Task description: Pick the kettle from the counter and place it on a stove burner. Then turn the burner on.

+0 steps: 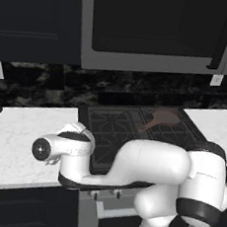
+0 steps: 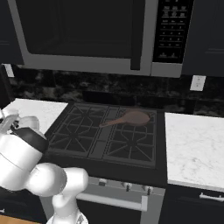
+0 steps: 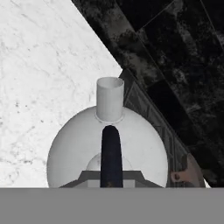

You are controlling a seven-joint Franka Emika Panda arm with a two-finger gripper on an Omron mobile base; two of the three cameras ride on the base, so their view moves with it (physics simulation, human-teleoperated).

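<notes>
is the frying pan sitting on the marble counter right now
No. In the right base view the brown frying pan lies on the black stove grates, at a rear burner, with the white marble counter off to its side.

Kettle [image 3: 131,144]: silvery dome, black handle, spout up-frame, over marble bench [image 3: 39,78], beside the stove burner [image 3: 151,114].

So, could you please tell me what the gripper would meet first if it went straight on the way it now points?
Most likely the kettle: its black handle runs right up between the fingers, though the depth is unclear.
</notes>
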